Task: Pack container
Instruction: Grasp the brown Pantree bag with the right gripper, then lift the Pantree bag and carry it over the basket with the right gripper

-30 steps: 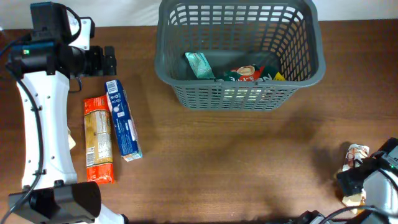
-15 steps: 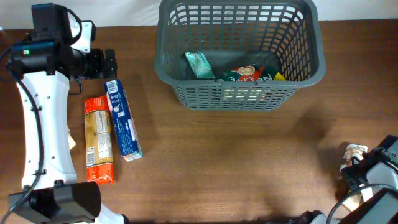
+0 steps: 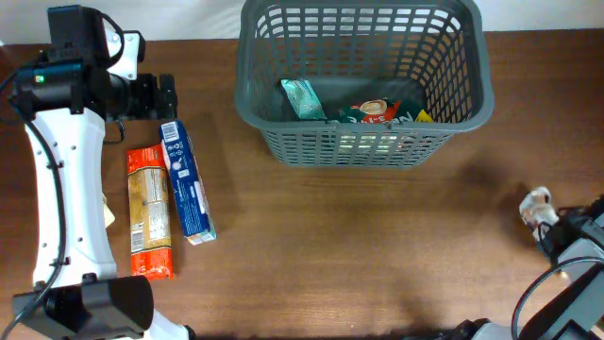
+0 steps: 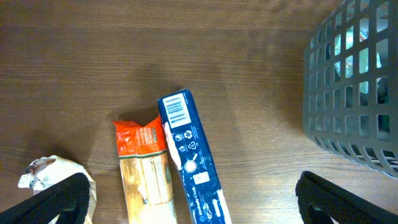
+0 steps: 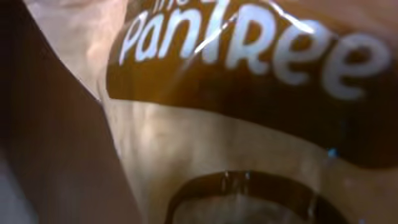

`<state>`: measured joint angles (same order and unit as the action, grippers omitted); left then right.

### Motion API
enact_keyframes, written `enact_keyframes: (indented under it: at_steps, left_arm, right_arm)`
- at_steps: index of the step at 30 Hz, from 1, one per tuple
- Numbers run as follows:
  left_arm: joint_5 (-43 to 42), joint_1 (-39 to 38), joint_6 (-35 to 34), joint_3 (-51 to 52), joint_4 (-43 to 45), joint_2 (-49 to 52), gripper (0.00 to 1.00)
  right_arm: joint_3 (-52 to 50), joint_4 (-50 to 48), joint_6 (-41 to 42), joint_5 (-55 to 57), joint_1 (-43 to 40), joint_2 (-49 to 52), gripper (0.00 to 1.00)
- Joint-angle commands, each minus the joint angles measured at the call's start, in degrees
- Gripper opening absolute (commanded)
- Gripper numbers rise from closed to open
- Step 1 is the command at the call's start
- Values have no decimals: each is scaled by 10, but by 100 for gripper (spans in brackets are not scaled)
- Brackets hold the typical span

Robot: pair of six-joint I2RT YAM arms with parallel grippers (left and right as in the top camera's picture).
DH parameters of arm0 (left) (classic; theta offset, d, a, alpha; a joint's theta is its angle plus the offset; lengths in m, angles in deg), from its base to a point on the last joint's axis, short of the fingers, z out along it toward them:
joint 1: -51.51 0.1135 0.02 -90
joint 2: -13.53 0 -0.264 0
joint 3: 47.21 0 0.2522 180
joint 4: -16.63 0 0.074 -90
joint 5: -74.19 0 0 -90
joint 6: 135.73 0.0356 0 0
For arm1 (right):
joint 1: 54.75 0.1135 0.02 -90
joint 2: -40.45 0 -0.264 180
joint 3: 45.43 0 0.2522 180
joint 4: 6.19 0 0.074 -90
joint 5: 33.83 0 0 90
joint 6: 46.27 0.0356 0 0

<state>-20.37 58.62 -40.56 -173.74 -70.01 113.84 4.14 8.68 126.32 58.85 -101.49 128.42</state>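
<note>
The dark grey slotted container (image 3: 363, 144) stands at the back centre, and its wall shows at the right of the left wrist view (image 4: 348, 99). Inside it lie a teal packet (image 3: 303, 98) and a green and red packet (image 3: 377, 111). At the table's right edge my right gripper (image 3: 547, 220) is shut on a beige and brown snack packet (image 3: 535, 203), which fills the right wrist view (image 5: 249, 124) and hides the fingers. My left gripper (image 3: 165, 94) hangs open above the far end of a blue box (image 4: 189, 162) and an orange packet (image 4: 146, 168), holding nothing.
The blue box (image 3: 186, 184) and the orange packet (image 3: 149, 212) lie side by side at the left. A crinkled pale packet (image 4: 50, 177) lies left of them, mostly hidden under the left arm in the overhead view.
The right gripper has closed on the snack packet and carried it a little toward the back of the table. The left arm has hardly moved.
</note>
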Motion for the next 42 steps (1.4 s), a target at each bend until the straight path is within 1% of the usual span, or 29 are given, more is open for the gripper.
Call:
enact_keyframes:
  at_steps: [1, 3, 5, 7, 8, 11, 12, 15, 18, 20, 23, 26, 28, 30, 33, 37, 39, 42]
  left_arm:
    - [-9, 2, 7, -5, -1, 6, 99]
    - [-9, 2, 7, -5, -1, 6, 99]
    - [-9, 2, 7, -5, -1, 6, 99]
    - [-9, 2, 7, -5, -1, 6, 99]
    - [-9, 2, 7, -5, -1, 6, 99]
    - [-9, 2, 7, -5, -1, 6, 99]
    - [-9, 2, 7, -5, -1, 6, 99]
    - [-9, 2, 7, -5, -1, 6, 99]
    - [-9, 2, 7, -5, -1, 6, 99]
    - [-9, 2, 7, -5, -1, 6, 99]
    - [-9, 2, 7, -5, -2, 6, 99]
    - [-9, 2, 7, -5, -6, 6, 99]
    - [-8, 2, 7, -5, -11, 6, 99]
    - [-8, 2, 7, -5, -15, 6, 99]
    - [-8, 2, 7, -5, -20, 6, 99]
    - [-8, 2, 7, -5, -24, 6, 99]
    - [-8, 2, 7, -5, -24, 6, 99]
    - [-8, 2, 7, -5, -24, 6, 99]
  right_arm:
    - [26, -70, -234, -223, -2, -31, 4]
    - [29, -125, -241, -347, 0, -42, 4]
    - [29, -157, -264, -428, 0, -44, 4]
    - [29, -175, -318, -531, 0, -44, 4]
    - [29, -172, -383, -611, 0, -44, 4]
    - [29, -148, -498, -734, -1, -44, 3]
    - [29, -146, -524, -765, -1, -44, 4]
    - [29, -172, -556, -812, -2, -44, 3]
    - [32, -285, -541, -849, -2, -44, 4]
    - [48, -382, -506, -866, -2, -44, 4]
    - [71, -486, -467, -865, -2, -44, 4]
    - [109, -568, -437, -866, -6, -44, 4]
    - [144, -595, -426, -884, -15, -44, 4]
    - [175, -595, -426, -910, -26, -44, 4]
    - [221, -611, -401, -916, -46, -44, 3]
    - [278, -692, -355, -916, -70, -44, 3]
    - [329, -696, -338, -916, -77, -44, 3]
    - [387, -661, -313, -916, -76, -44, 4]
